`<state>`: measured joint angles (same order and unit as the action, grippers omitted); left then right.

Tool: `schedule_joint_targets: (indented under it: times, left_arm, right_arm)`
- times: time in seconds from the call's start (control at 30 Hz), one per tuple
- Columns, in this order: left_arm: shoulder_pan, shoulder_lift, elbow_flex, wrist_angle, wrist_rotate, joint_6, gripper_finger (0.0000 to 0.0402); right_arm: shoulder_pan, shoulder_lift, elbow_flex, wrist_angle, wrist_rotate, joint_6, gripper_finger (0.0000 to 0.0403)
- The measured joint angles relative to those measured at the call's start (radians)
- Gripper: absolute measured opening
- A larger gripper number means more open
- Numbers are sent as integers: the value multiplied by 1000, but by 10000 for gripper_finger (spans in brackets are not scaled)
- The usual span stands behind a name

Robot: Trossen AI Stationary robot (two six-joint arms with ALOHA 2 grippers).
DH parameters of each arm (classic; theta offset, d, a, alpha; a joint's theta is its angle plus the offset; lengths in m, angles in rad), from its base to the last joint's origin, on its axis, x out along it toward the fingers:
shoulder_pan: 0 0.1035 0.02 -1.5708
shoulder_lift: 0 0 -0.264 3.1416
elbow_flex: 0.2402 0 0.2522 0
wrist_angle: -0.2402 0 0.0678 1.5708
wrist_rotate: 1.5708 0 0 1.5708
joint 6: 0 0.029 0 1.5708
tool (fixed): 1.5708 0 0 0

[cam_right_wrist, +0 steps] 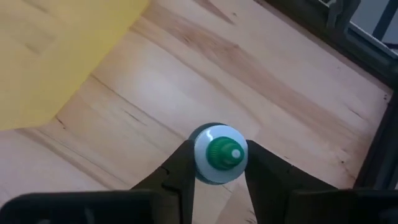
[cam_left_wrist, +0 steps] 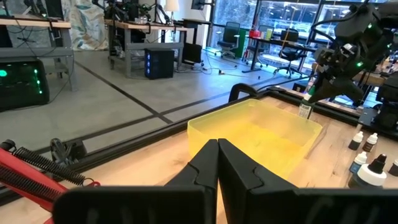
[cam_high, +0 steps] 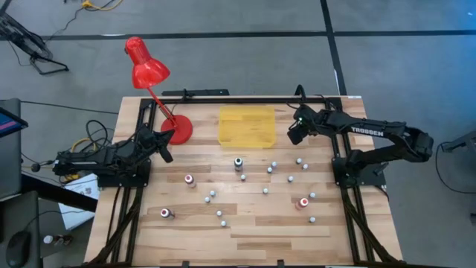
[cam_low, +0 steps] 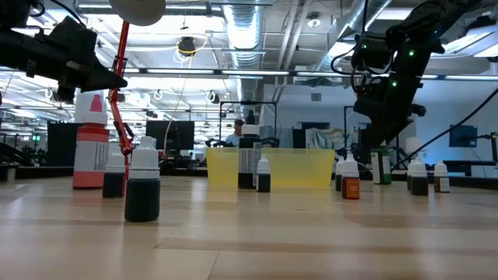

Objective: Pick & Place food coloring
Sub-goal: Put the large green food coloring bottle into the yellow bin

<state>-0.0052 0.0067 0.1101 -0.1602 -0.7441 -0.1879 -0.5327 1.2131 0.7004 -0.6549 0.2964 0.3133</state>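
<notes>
Several tiny food coloring bottles stand upright on the wooden table, among them a dark one (cam_high: 238, 162), a red one (cam_high: 189, 179) and an orange one (cam_high: 303, 202). My right gripper (cam_right_wrist: 217, 163) is just off the right edge of the yellow tray (cam_high: 247, 125), shut on a bottle with a white cap and green tip (cam_right_wrist: 219, 153). That bottle also shows under the gripper in the left wrist view (cam_left_wrist: 305, 111). My left gripper (cam_left_wrist: 217, 149) is shut and touches nothing, held level at the table's left beside the lamp base. My right gripper pinches the bottle just under its white cap (cam_right_wrist: 205, 167), one finger (cam_right_wrist: 181, 168) on each side. The fingers slant down from above, from the table's right side. The bottle stays upright. Its base rests on the table.
A red desk lamp (cam_high: 149, 71) leans over the far left corner, its round base (cam_high: 178, 128) on the table beside the tray. Black frame rails (cam_high: 223, 97) run along the table's far edge. Bare wood lies between the tray and the scattered bottles.
</notes>
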Motion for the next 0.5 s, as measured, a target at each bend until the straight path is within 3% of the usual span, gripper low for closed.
schedule_joint_targets:
  times: [0.23,0.5]
  left_arm:
    - [0,0,0,-7,0,0,0]
    - [0,0,0,-7,-2,-8,0]
  right_arm:
    - [16,-16,50,-1,-7,-12,103]
    - [99,-15,152,82,17,-140,103]
